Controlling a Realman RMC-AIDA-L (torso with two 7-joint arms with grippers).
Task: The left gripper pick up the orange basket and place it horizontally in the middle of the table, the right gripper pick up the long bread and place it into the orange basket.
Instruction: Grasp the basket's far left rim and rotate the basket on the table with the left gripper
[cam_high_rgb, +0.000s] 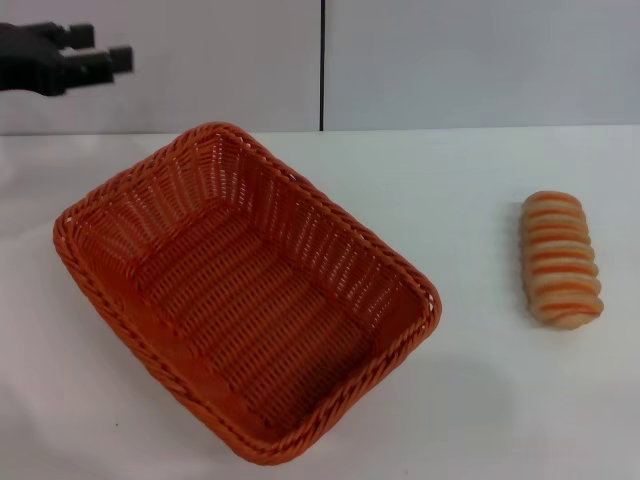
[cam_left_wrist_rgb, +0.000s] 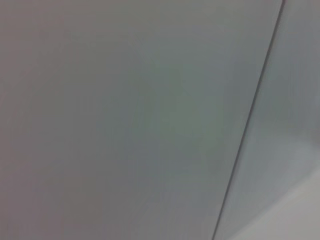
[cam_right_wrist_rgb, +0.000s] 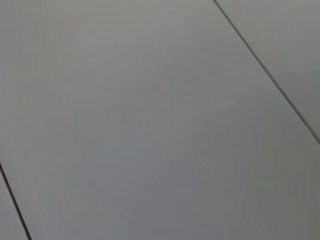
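1. The large rectangular orange woven basket sits on the flat white table, on the robot's left half of it. It stands upright on its base with its open side up.
2. The basket lies at a slant: its long sides run from the far left toward the near right, so one corner points at the far edge of the table and another at the near edge.
3. Nothing lies inside the basket; its ribbed woven floor and sloping walls show bare under the braided rim.
4. The small oblong loaf of long bread, tan with orange crosswise stripes, rests on the table on the robot's right, well apart from the basket. Its length runs roughly from far to near, striped side up.
5. The black two-fingered left gripper is raised at the far left, above the table, well clear of the basket. Its dark fingers point to the right with a small gap between them, and they hold nothing.
6. The right gripper is not seen in the head view.
7. Both wrist views show only a plain grey-white panelled surface crossed by thin dark seams.
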